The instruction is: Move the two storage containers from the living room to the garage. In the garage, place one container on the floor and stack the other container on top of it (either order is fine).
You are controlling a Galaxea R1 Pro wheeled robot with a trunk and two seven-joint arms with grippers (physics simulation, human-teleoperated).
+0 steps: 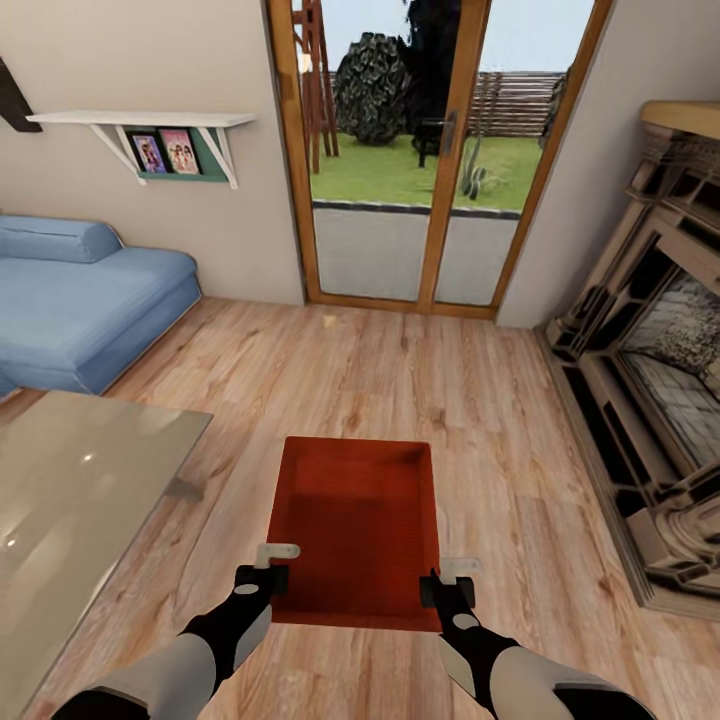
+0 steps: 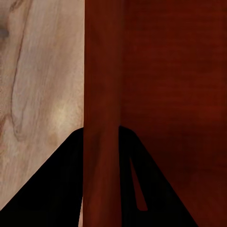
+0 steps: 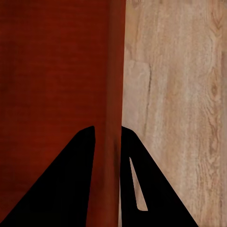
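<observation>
One red-orange storage container (image 1: pixel 355 520), open-topped and empty, hangs low in front of me over the living room's light wood planks. My left gripper (image 1: pixel 268 572) is shut on its left wall and my right gripper (image 1: pixel 447 585) on its right wall. In the left wrist view the dark fingers (image 2: pixel 61 189) straddle the container's wall (image 2: pixel 101 85), with wood floor on one side and the box's inside on the other. In the right wrist view the right gripper (image 3: pixel 108 137) pinches the other wall (image 3: pixel 109 71) the same way.
A glass-topped table (image 1: pixel 70 500) stands close at the left, with a blue sofa (image 1: pixel 90 300) behind it. A carved fireplace (image 1: pixel 650 380) lines the right wall. Ahead, a wood-framed glass door (image 1: pixel 400 200) shows a garden. Open plank floor (image 1: pixel 400 370) lies between them.
</observation>
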